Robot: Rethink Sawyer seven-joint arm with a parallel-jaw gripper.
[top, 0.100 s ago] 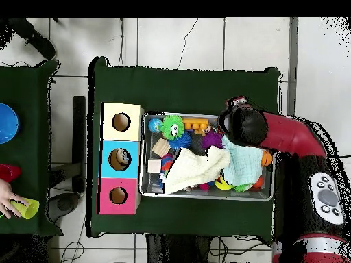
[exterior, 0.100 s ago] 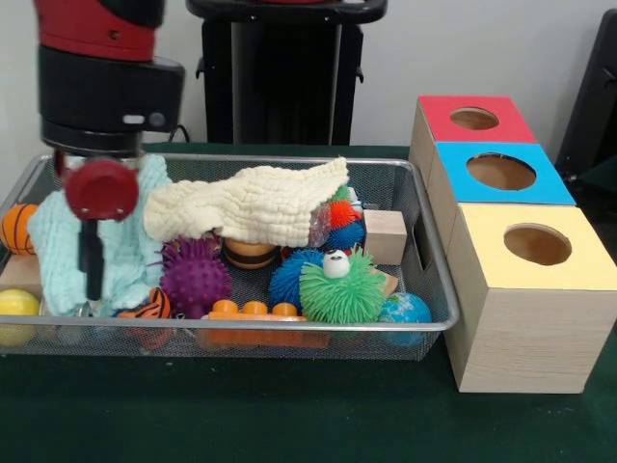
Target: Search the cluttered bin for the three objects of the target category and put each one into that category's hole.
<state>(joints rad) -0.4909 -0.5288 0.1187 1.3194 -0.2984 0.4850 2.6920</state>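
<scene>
I see the tool [exterior, 0.100 s ago: 92, 253] low over the mint cloth [exterior, 0.100 s ago: 120, 241] inside the wire bin [exterior, 0.100 s ago: 424, 241], whether it is open I cannot tell, cream cloth [exterior, 0.100 s ago: 255, 204] draped across spiky balls, purple [exterior, 0.100 s ago: 193, 275] and green [exterior, 0.100 s ago: 342, 286], three-holed box [exterior, 0.100 s ago: 525, 280] beside the bin

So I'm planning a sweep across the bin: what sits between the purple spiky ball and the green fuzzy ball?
In the front view, a blue spiky ball sits between the purple spiky ball and the green fuzzy ball, with orange toy bricks in front.
</scene>
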